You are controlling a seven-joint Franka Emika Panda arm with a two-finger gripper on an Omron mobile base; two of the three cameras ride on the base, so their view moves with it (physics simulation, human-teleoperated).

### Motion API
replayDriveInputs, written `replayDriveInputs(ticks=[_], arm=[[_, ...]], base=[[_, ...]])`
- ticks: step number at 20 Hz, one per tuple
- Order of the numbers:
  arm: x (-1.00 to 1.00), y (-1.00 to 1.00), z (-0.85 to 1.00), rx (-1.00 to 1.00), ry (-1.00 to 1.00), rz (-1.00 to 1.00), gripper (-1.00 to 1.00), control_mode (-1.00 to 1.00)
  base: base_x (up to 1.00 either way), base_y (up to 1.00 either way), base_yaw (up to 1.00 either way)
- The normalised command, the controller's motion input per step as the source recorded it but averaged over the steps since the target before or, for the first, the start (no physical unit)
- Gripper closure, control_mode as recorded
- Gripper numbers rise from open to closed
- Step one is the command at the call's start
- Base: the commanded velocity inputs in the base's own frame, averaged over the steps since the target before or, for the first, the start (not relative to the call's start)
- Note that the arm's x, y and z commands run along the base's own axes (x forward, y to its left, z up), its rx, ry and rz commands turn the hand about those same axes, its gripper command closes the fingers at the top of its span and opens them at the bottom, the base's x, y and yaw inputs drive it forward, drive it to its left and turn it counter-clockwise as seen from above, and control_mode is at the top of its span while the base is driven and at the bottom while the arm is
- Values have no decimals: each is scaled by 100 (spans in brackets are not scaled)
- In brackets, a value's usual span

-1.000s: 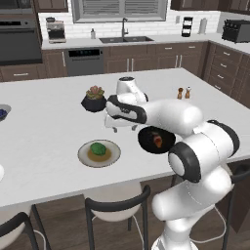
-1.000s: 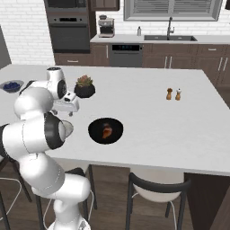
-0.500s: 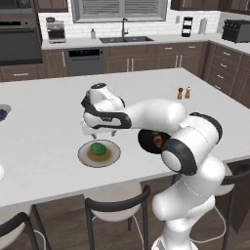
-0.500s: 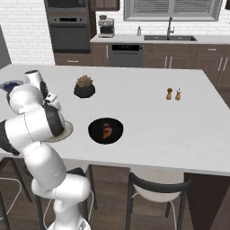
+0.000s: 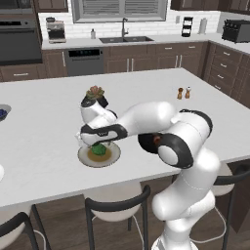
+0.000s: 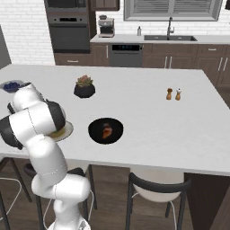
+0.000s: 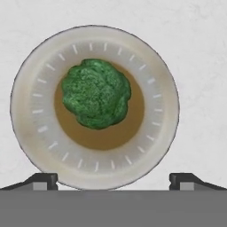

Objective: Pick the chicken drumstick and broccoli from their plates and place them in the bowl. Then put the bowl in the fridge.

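The broccoli (image 7: 96, 93) lies on the tan centre of the cream-rimmed plate (image 7: 164, 106). My gripper (image 5: 96, 143) hangs open just above it, fingertips (image 7: 44, 179) spread wide on either side of the plate's near rim, holding nothing. To the right stands the glossy black bowl (image 6: 95, 130) with the chicken drumstick (image 6: 106, 131) inside it. My arm hides most of the bowl (image 5: 146, 144) in the left base view and most of the plate (image 6: 66, 131) in the right base view. A sliver of the white plate (image 5: 1, 173) shows at the left edge. The fridge is out of view.
A succulent in a black pot (image 5: 94, 95) stands just behind the plate. Salt and pepper shakers (image 5: 184, 93) are far right on the island. A small bowl of blue berries (image 6: 11, 85) sits at the far left. Stools line the near edge.
My arm has swung left from behind and left of the black bowl and lowered over the broccoli plate. The gripper stayed open. The drumstick rests in the bowl throughout.
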Motion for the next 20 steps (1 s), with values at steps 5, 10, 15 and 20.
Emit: replayDriveInputs(ticks=[5,10,15,20], arm=[[17,2,-26,-7,-9,0,-100,-100],[30,0,0,-1,-2,-1,-100,-100],[27,2,-2,0,0,0,-100,-100],[26,13,-16,-1,0,-1,-100,-100]], base=[[0,0,0],[0,0,0],[0,0,0],[0,0,0]])
